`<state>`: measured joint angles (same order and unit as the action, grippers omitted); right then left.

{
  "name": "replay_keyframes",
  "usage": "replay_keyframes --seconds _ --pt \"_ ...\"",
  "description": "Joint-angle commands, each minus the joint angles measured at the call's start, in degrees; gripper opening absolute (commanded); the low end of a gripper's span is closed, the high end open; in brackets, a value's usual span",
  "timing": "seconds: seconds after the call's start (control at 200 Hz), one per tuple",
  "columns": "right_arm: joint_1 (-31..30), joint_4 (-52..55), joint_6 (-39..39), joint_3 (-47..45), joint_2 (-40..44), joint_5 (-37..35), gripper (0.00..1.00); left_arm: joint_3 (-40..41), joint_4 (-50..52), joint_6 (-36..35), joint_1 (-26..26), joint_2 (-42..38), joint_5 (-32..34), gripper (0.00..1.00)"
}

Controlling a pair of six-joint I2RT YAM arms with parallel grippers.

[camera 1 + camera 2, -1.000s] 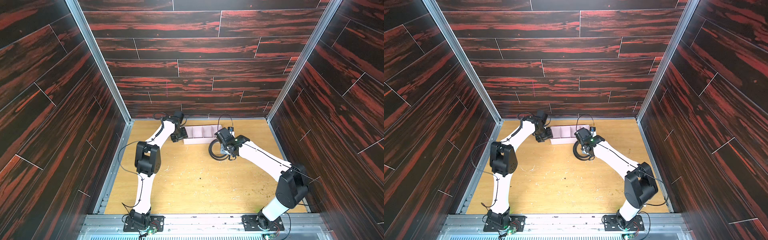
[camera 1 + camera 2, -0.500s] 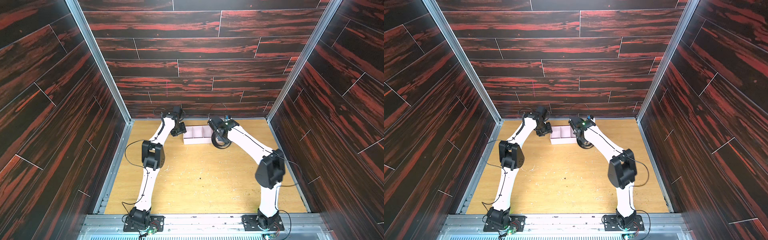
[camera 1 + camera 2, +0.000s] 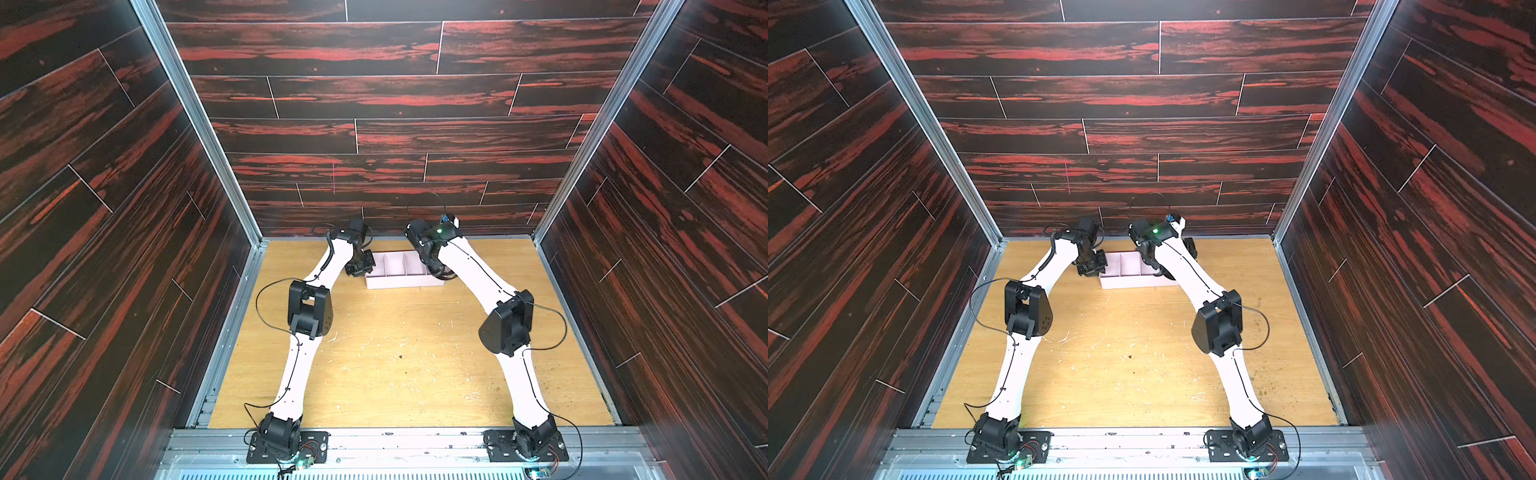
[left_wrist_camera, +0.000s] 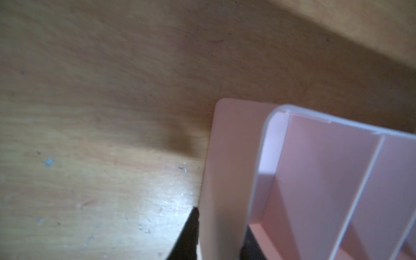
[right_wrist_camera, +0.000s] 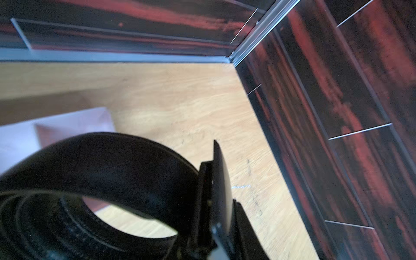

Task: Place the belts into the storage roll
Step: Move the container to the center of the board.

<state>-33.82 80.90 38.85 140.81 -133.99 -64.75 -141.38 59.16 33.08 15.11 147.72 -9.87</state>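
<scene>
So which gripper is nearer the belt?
Right. The right gripper holds the coiled belt at the tray's right end. The left gripper is at the opposite end, fingers pinching that end wall.

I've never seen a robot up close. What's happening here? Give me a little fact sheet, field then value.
Tray: pale pink, divided, on the wooden table; compartments in view hold no belt
Belt: black, coiled, held at the tray's right end
Left gripper: fingers either side of the tray's left end wall, seemingly pinching it
Right gripper: closed on the belt
Stage: belt not yet set into a compartment
</scene>
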Motion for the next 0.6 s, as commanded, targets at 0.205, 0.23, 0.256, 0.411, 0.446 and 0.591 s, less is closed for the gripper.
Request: replay_keyframes --seconds 0.205,0.23,0.256,0.411,0.446,0.591 --pt "0.6 5.2 -0.4 6.8 -3.8 -7.5 0.0 3.0 3.8 1.2 0.7 -3.6 0.1 0.05" --pt "0.6 5.1 -0.6 6.7 -3.8 -7.8 0.0 3.8 3.8 1.4 1.0 -4.3 0.5 0.04" --pt "0.6 5.1 -0.8 6.8 -4.0 -8.0 0.0 4.7 3.9 1.5 1.4 -4.9 0.8 0.03" --pt "0.5 5.5 -1.1 7.3 -3.8 -8.7 0.0 7.0 6.6 1.2 3.6 -7.6 2.9 0.01" --pt "0.5 6.1 -0.7 7.3 -3.7 -9.0 0.0 6.9 7.8 1.2 3.8 -7.8 3.4 0.0" --pt "0.5 8.2 0.4 6.8 -3.4 -9.1 0.0 7.9 11.1 0.9 4.7 -9.7 4.6 0.0"
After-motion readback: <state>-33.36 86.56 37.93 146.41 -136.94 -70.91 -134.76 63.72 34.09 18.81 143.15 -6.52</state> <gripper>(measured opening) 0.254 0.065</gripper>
